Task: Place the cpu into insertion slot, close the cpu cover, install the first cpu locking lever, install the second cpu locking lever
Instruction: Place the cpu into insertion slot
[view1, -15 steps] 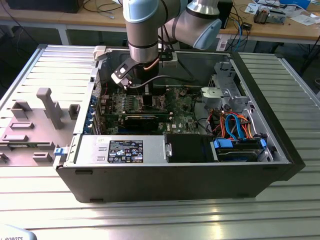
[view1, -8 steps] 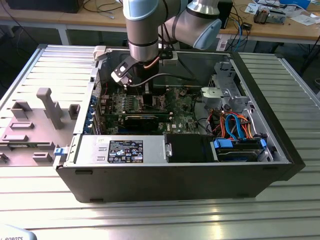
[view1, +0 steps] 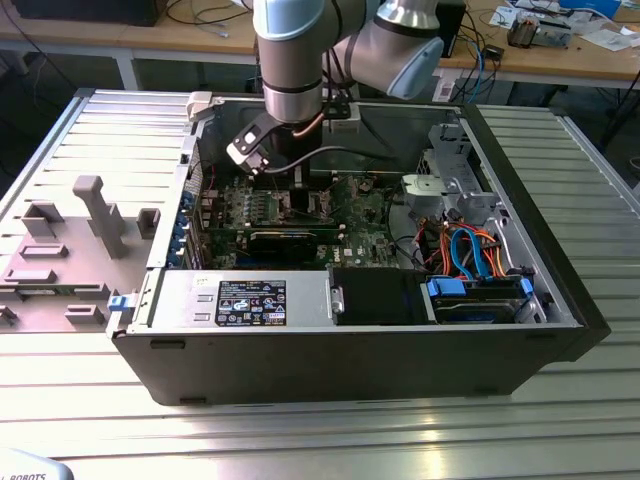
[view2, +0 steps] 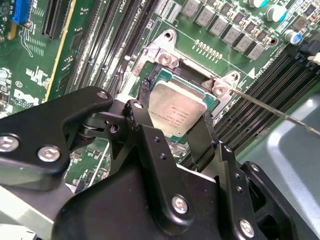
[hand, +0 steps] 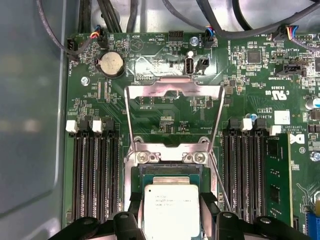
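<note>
In both wrist views the cpu (hand: 171, 207) (view2: 176, 107), a silvery square plate, lies level over the insertion slot (hand: 170, 156) (view2: 165, 59), inside its metal rim. My gripper (hand: 171, 216) (view2: 175, 114) is shut on the cpu, one black finger (hand: 135, 212) against each of two opposite edges. Whether the cpu is fully seated I cannot tell. The cpu cover (hand: 174, 90), a thin silvery frame, stands flipped open beyond the slot. A thin wire locking lever (hand: 221, 182) (view2: 280, 114) sticks out unlatched beside the slot. In the exterior view my gripper (view1: 297, 192) reaches down into the open computer case.
Black memory slots (hand: 95, 170) flank the socket on both sides. The green motherboard (view1: 350, 215) lies in the case, with a long black card (view1: 285, 240) in front, a drive cage and coloured cables (view1: 470, 250) at the exterior view's right, and a grey fixture tray (view1: 70, 250) outside at its left.
</note>
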